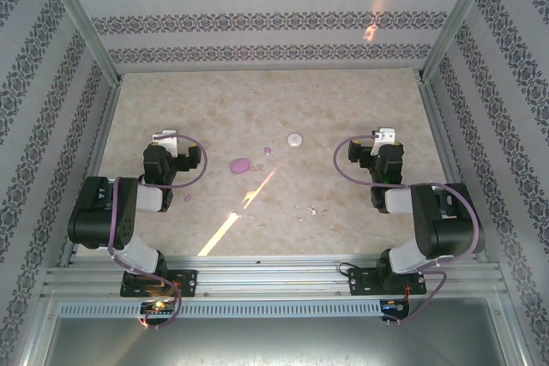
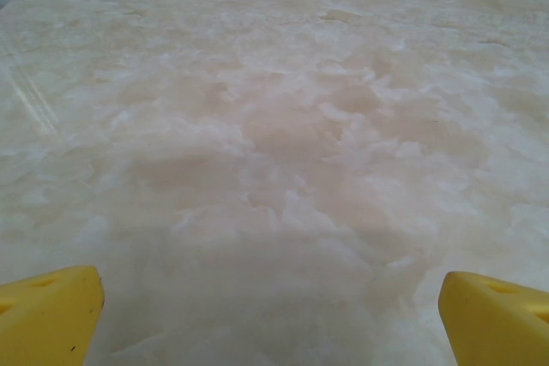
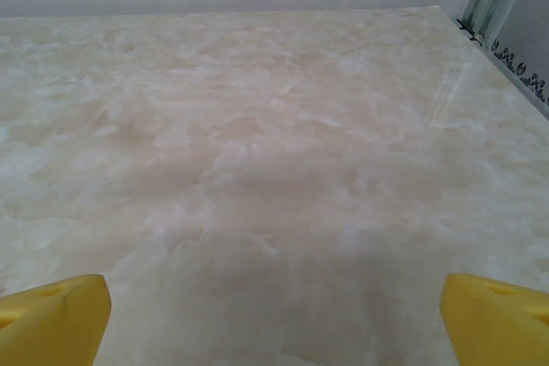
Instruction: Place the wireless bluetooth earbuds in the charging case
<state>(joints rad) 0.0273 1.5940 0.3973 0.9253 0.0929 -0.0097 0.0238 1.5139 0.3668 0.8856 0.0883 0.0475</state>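
Observation:
The pink oval charging case (image 1: 239, 165) lies on the table left of centre, lid down as far as I can tell. One tiny lilac earbud (image 1: 267, 152) lies just right of it and farther back. Another earbud (image 1: 188, 198) rests near the left arm's wrist. My left gripper (image 1: 165, 138) is folded back at the left, well left of the case. Its yellow fingertips (image 2: 51, 310) stand wide open over bare table. My right gripper (image 1: 384, 136) sits at the right, far from the case, open, with one yellow fingertip (image 3: 493, 319) at each lower corner of its wrist view.
A flat white round disc (image 1: 295, 139) lies behind the table's centre. A small pale speck (image 1: 312, 210) sits nearer the front. Patterned walls (image 1: 274, 15) and metal frame posts (image 1: 81, 19) enclose the marble-look tabletop (image 1: 343, 109). A bright streak of light (image 1: 236, 216) crosses the middle.

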